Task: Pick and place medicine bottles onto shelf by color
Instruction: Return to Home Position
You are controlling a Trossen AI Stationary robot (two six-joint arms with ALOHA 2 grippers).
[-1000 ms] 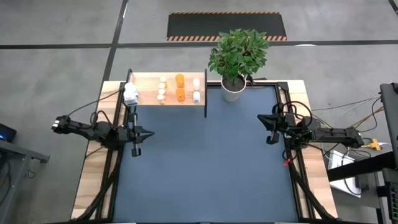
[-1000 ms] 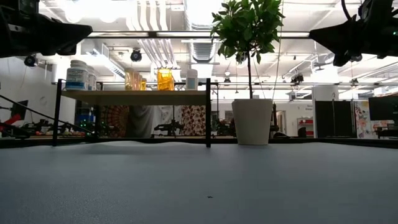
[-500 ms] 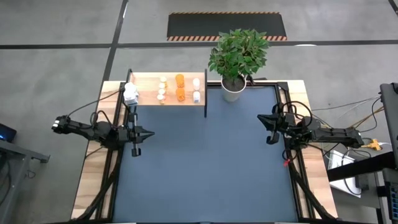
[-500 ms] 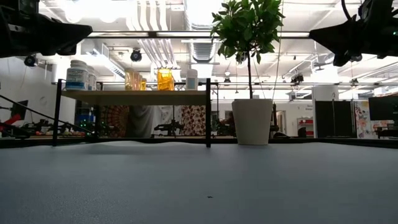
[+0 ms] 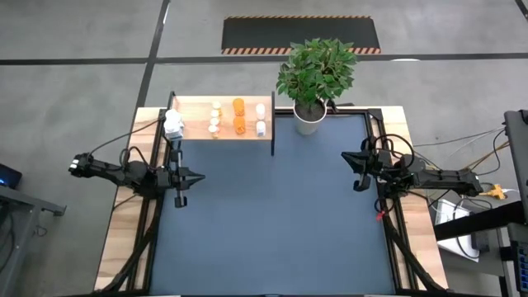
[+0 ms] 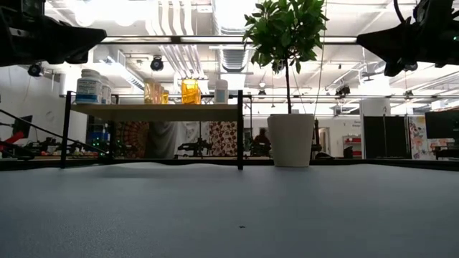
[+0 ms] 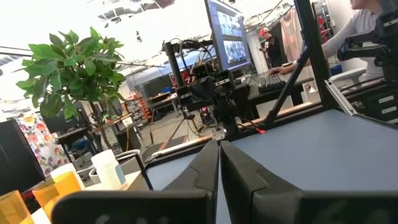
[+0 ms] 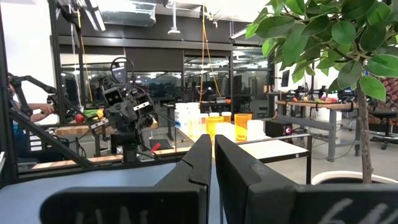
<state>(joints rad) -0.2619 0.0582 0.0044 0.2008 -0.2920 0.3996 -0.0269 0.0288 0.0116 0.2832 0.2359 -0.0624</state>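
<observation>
Both grippers are hanging empty with their fingers pressed together. The left gripper [image 5: 198, 176] is hovering above the left edge of the desk [image 5: 272, 223], just in front of the shelf [image 5: 196, 111]. The right gripper [image 5: 348, 156] is hovering above the right edge, and each is pointing inward across the blue top. Each wrist view is showing that arm's own two fingers meeting along a thin seam, with nothing pinched between them.

The medicine bottles [image 5: 239, 124] are all sitting on the shelf, which is standing at the desk's far left corner, beside the plant pot [image 5: 309, 117]. Along the board, white bottles [image 6: 90, 86] are crowding the left end and amber bottles [image 6: 190, 92] are occupying the middle. More white ones are standing at the right end, nearest the pot. No bottle is showing on the desk top in any view.

Judging from this, the sorting is looking finished. Nothing is waiting to be picked, and both arms are sitting drawn back at the sides as if parked. All that seems to be remaining is for the arms to settle at rest.
</observation>
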